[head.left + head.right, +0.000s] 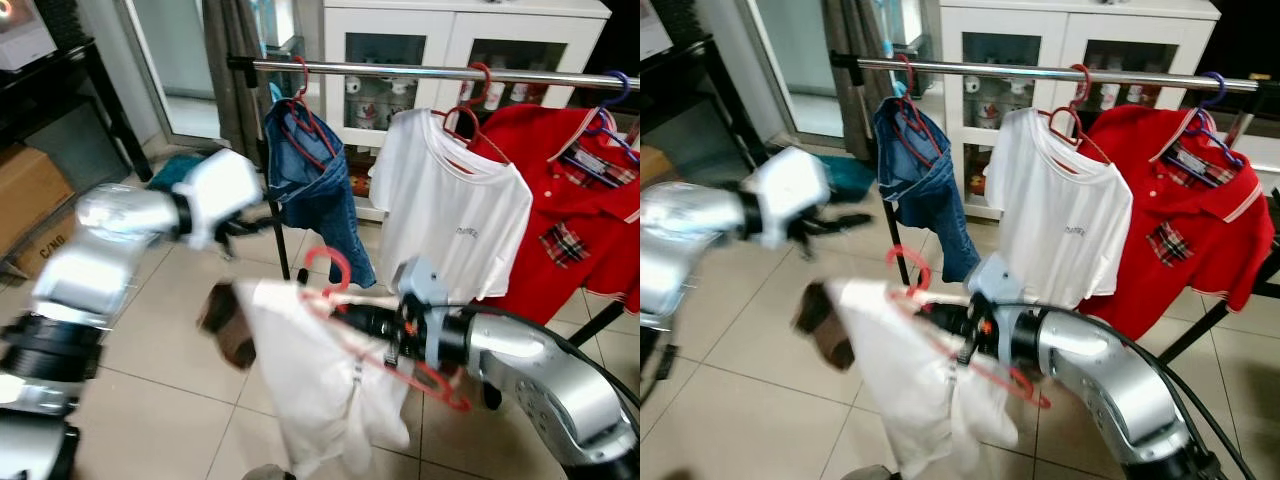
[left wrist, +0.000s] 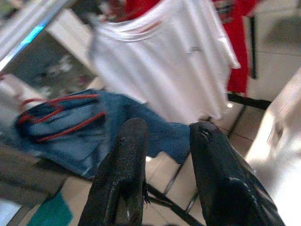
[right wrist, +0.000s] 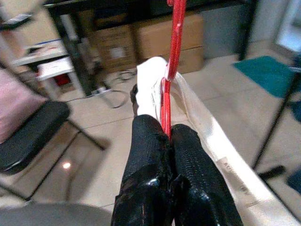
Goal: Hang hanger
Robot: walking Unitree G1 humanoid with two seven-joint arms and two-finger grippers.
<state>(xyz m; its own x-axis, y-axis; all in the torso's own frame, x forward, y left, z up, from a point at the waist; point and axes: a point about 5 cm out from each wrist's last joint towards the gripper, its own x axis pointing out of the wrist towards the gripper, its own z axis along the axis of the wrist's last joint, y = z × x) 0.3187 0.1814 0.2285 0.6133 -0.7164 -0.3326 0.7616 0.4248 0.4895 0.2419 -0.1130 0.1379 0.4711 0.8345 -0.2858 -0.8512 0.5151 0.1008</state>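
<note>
My right hand (image 3: 164,136) pinches a red hanger (image 1: 335,262) (white garment (image 1: 320,385) draped on it) low, well below the rail (image 1: 430,72). My left hand (image 2: 164,141), fingers narrowly parted, hovers left beside hanging jeans (image 1: 315,180).

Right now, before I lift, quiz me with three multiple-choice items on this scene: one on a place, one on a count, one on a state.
1. Where is the free gap on the rail?
A. between jeans and white tee
B. right of the red polo
C. none

2. How many garments hang on the rail?
A. two
B. three
C. five

3. The right claw is:
A. open
B. shut on the red hanger
C. shut on the rail

Key: 1 A, bare rail shows between the jeans and white tee; 2 B, jeans, tee and red polo; 3 B, its fingers pinch the red hanger carrying a white shirt.
</note>
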